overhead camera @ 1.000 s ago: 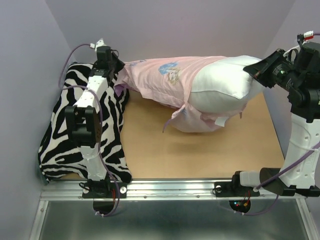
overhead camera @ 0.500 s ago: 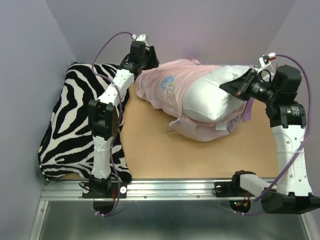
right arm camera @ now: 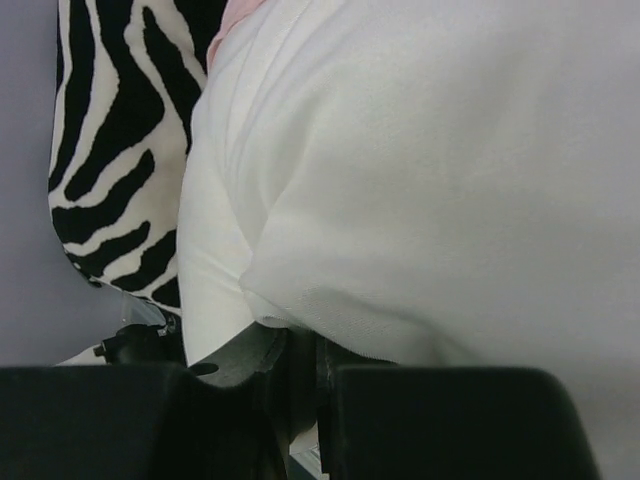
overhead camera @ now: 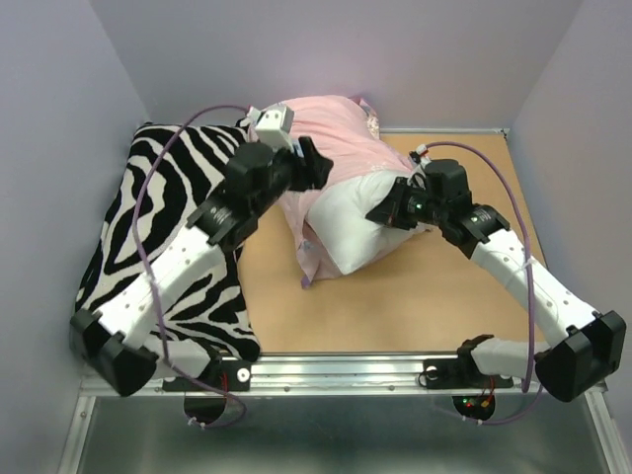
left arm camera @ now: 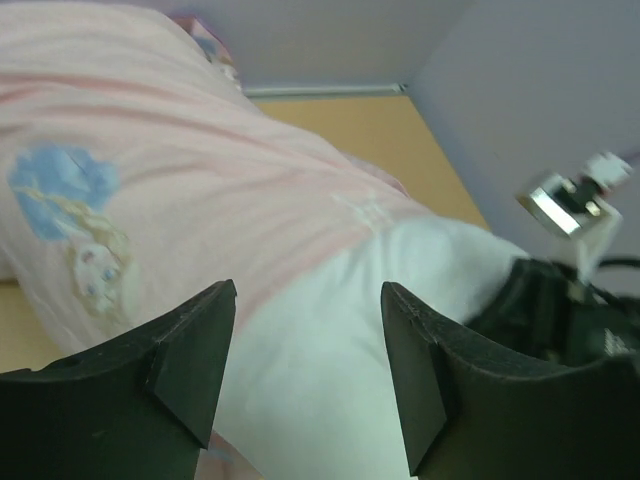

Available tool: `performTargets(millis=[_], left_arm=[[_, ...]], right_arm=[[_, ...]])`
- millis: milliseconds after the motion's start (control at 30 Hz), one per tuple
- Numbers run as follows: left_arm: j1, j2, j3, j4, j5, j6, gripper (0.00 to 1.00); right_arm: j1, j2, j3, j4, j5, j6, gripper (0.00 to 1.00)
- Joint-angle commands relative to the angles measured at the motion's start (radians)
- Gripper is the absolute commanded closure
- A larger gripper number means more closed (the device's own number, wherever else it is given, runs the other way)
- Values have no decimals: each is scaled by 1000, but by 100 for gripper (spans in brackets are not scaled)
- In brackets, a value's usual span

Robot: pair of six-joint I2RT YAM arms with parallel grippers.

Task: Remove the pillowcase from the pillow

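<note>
The pillowcase point(overhead camera: 331, 123), showing its pale pink inside, still wraps the far half of the white pillow point(overhead camera: 348, 225). The pillow's near end bulges bare out of the case. My left gripper point(overhead camera: 318, 170) hovers open just above the case's edge. In the left wrist view its fingers point(left arm camera: 205, 340) straddle bare pillow point(left arm camera: 310, 380) without touching it, and the pillowcase point(left arm camera: 180, 170) with a cartoon print lies beyond. My right gripper point(overhead camera: 387, 211) is shut on the pillow's right side, white pillow point(right arm camera: 430, 180) fabric pinched in the jaws point(right arm camera: 300, 345).
A zebra-striped pillow point(overhead camera: 148, 217) lies along the left wall under my left arm, and shows again in the right wrist view point(right arm camera: 110, 150). The tan table point(overhead camera: 415, 296) is walled at the back and both sides. A metal rail point(overhead camera: 336, 375) carries both arm bases.
My left gripper let go of the pillowcase, opened, and swung right over the pillow. My right arm dragged the pillow leftward and nearer, and the bundle bunched up at centre back.
</note>
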Motion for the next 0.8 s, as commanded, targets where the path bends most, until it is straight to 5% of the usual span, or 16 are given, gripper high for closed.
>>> performTargets(millis=[0, 200, 333, 400, 533, 767], left_arm=[[-87, -180, -256, 82, -163, -95, 29], [-150, -345, -437, 80, -313, -238, 29], [-153, -417, -497, 65, -365, -311, 29], [-154, -440, -511, 63, -368, -327, 29], [-182, -416, -507, 73, -327, -321, 29], [-353, -275, -427, 48, -437, -268, 29]], right_arm=[[109, 36, 29, 209, 67, -28, 99], [316, 154, 131, 197, 36, -149, 95], [365, 116, 108, 148, 71, -184, 50], [368, 35, 64, 115, 149, -195, 38], [367, -76, 53, 65, 190, -184, 30], [367, -223, 105, -213, 753, -128, 22]])
